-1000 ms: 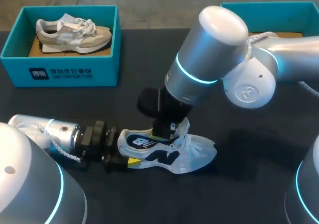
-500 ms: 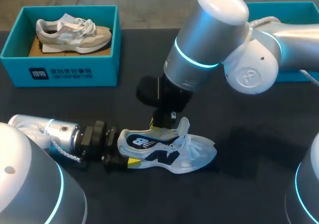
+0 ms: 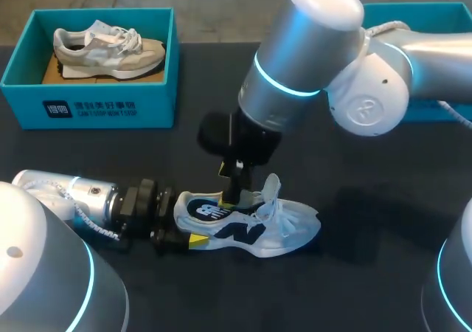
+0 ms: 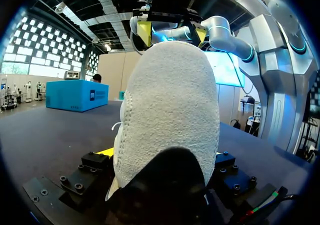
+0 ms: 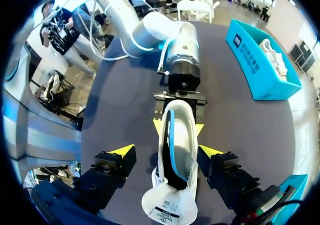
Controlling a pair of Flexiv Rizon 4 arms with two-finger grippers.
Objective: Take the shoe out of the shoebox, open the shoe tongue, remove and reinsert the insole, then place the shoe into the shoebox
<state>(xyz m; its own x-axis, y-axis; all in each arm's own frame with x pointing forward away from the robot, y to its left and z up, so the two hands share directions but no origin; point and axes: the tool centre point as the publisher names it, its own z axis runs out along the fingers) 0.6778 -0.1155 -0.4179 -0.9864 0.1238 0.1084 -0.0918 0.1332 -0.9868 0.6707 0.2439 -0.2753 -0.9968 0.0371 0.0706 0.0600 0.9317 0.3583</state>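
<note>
A white and navy shoe (image 3: pixel 251 221) stands upright on the dark table (image 3: pixel 354 273), toe to the right. My left gripper (image 3: pixel 184 234) comes in low from the left, and its fingers press the heel (image 4: pixel 167 110) from both sides. The right wrist view shows the same hold by my left gripper (image 5: pixel 177 129) on the shoe (image 5: pixel 177 150). My right gripper (image 3: pixel 232 192) hangs just above the shoe's opening. It (image 5: pixel 166 152) stands open, with its yellow tips wide on either side of the shoe and touching nothing. The tongue (image 5: pixel 170 205) is folded out, and a dark blue lining shows inside.
A teal shoebox (image 3: pixel 88 107) at the back left holds a beige shoe (image 3: pixel 107 48). Another teal box (image 3: pixel 413 11) stands at the back right, mostly behind my right arm (image 3: pixel 317 59). Bare table lies in front of the shoe and to its right.
My right gripper has opened wide and risen a little out of the shoe's opening. The shoe and my left gripper have stayed put.
</note>
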